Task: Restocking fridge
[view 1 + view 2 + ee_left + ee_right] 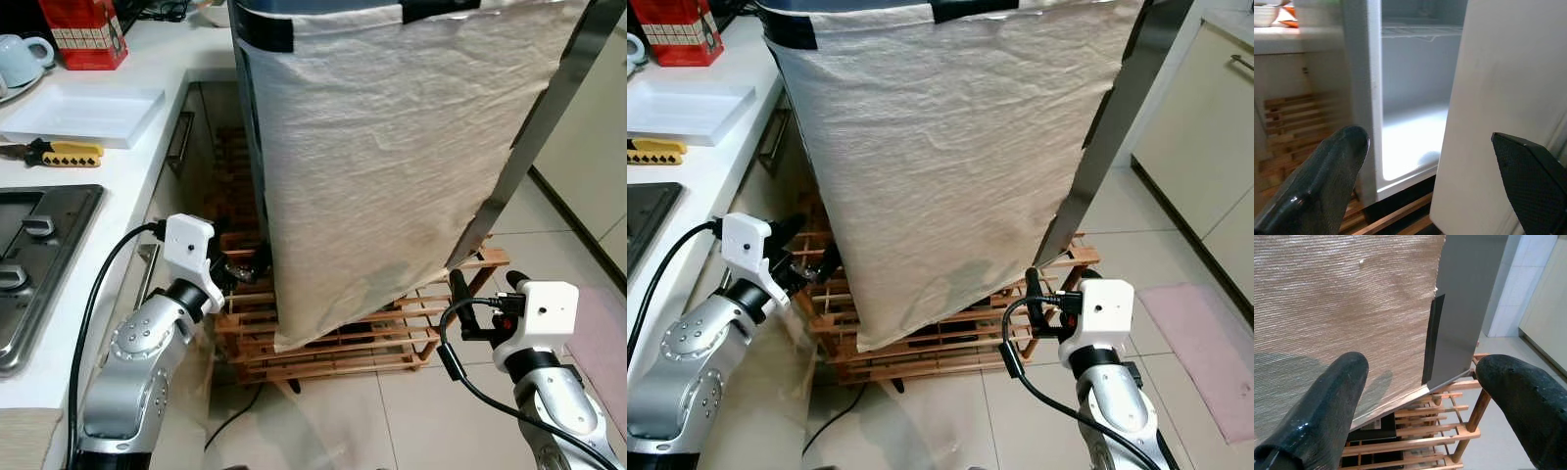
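I am holding my left gripper point(1430, 186) low at the opening-side gap of the fridge point(1415, 98), its two black fingers point(1317, 186) spread wide apart and gripping nothing. Between them I am looking into the open white compartment, where a wire shelf point(1420, 30) is running across high up and the lit floor of the cavity is lying just ahead of my fingertips. The fridge door point(392, 166), covered on its outer face with a pale woven cloth, is swinging out just beside my far finger.

My right gripper point(1420, 411) is hovering near the door's lower hinge-side corner, fingers point(1322, 406) also standing wide apart and empty. The cloth is filling the space ahead of one finger, and the grey door edge point(1464, 308) is rising between the two. Below my fingertips the fridge is sitting on a slatted wooden rack point(1444, 431), on tiled floor point(1176, 245).

Off to my left a white counter point(108, 186) is carrying a white tray point(83, 115), a yellow-handled tool point(59, 153), a red box point(86, 31), a pale cup point(22, 59) and a steel hob point(34, 264).
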Controlling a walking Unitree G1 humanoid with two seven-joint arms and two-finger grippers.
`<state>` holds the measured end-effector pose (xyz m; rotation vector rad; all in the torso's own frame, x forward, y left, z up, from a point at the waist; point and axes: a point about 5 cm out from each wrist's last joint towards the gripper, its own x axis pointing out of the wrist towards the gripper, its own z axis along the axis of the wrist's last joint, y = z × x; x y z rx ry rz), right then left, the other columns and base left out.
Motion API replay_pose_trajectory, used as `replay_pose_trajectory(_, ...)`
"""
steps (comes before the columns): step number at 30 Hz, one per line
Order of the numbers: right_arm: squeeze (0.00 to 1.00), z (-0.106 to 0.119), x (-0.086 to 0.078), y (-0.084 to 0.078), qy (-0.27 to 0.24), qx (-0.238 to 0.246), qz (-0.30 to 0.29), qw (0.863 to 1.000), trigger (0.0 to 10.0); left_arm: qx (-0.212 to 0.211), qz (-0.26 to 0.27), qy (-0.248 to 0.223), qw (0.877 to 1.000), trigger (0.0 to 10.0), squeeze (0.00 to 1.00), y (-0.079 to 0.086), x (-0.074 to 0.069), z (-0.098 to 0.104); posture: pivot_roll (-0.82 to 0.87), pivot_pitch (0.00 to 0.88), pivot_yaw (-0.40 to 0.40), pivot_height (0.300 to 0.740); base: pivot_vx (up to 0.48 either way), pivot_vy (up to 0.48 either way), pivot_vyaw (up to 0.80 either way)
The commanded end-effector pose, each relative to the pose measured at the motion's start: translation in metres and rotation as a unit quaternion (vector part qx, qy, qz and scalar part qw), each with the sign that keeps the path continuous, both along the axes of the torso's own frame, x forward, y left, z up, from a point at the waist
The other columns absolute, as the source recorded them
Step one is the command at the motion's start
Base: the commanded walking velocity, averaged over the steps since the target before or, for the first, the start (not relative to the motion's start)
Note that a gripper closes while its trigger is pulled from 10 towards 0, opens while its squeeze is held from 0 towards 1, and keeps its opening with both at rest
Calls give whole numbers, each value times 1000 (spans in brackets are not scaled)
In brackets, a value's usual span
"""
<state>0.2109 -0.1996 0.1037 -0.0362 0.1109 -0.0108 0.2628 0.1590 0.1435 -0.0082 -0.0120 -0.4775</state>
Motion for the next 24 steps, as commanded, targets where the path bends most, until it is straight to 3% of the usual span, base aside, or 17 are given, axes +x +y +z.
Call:
replay_pose_trajectory(1,0,3,0,0,-11,-3,-3,1000,10000,1,-22,-8,1000,10000,0,-6,-2,4,-47,0,-6,740,0,0,0)
replay_pose_trajectory(15,0,8,2,5,-26,-4,15,1000,10000,3,-26,-10,1000,10000,0,-9,2,5,-50,0,-7,740,0,-285,0)
replay_pose_trajectory(24,0,3,0,5,-14,0,6,1000,10000,7,-16,-2,1000,10000,0,0,-4,2,-40,0,-14,740,0,-285,0)
